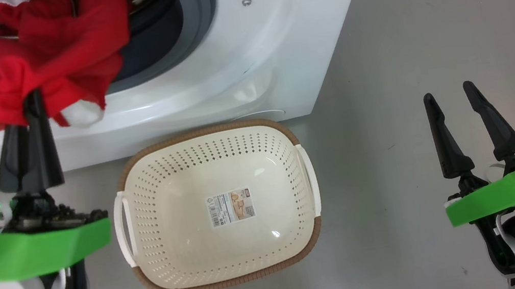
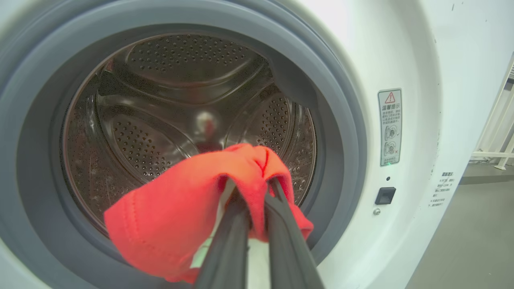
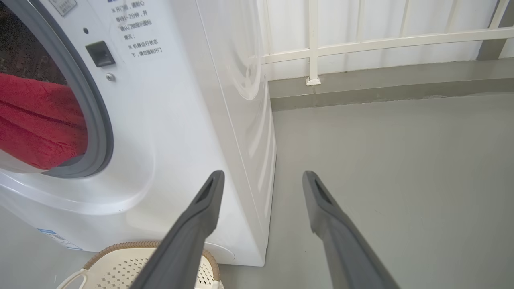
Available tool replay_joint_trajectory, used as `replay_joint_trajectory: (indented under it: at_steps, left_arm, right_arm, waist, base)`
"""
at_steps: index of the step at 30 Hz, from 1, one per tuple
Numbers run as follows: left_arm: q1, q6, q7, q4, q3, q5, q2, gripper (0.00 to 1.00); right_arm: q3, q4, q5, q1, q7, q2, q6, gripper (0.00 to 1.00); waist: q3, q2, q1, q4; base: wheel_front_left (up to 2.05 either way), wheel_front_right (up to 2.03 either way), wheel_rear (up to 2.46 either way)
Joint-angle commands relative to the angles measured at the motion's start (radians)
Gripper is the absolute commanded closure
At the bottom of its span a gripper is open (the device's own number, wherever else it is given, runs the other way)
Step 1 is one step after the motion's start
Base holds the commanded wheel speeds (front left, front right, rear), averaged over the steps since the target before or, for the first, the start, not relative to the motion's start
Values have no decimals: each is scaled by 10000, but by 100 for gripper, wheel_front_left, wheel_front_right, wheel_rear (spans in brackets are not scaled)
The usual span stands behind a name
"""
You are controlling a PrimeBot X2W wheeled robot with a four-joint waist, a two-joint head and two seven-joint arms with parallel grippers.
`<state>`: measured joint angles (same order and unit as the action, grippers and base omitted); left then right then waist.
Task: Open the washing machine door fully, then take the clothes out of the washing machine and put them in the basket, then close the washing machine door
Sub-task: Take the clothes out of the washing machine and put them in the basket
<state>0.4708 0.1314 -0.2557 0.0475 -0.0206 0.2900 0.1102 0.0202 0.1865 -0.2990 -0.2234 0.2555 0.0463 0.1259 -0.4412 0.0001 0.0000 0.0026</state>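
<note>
My left gripper (image 1: 32, 100) is shut on the red clothes (image 1: 51, 48), which hang over the lower rim of the washing machine (image 1: 245, 64) opening. In the left wrist view the clothes (image 2: 176, 224) drape over my fingers (image 2: 231, 241) in front of the steel drum (image 2: 168, 104), just outside the grey gasket. The cream basket (image 1: 141, 194) stands on the floor below the opening, nothing in it but its paper label. My right gripper (image 1: 451, 95) is open above the floor, right of the basket, nothing between its fingers (image 3: 200, 216). The washing machine door is out of view.
Grey floor (image 1: 426, 35) stretches to the right of the washing machine. A white railing (image 3: 313, 44) runs along the wall behind it. The basket's rim (image 3: 120, 247) shows near the washing machine's front corner in the right wrist view.
</note>
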Motion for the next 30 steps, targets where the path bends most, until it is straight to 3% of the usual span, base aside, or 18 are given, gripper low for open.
replay_joint_trajectory:
  at_steps: [1,14,30]
  left_arm:
    - [-290,-9,-60,-731,-417,-105,180,100]
    - [-1240,-8,-60,-2899,-323,-225,-186,100]
    - [-1208,-8,-61,730,740,67,137,100]
  right_arm:
    - [-171,-240,126,205,63,39,48,0]
    - [-172,-259,146,147,63,39,48,0]
    - [-372,-350,-51,-183,63,39,48,0]
  waist:
    - [0,-1,0,35]
    - [-103,-1,0,100]
    - [-785,-1,0,-197]
  base:
    - [0,0,0]
    - [0,0,0]
    - [0,0,0]
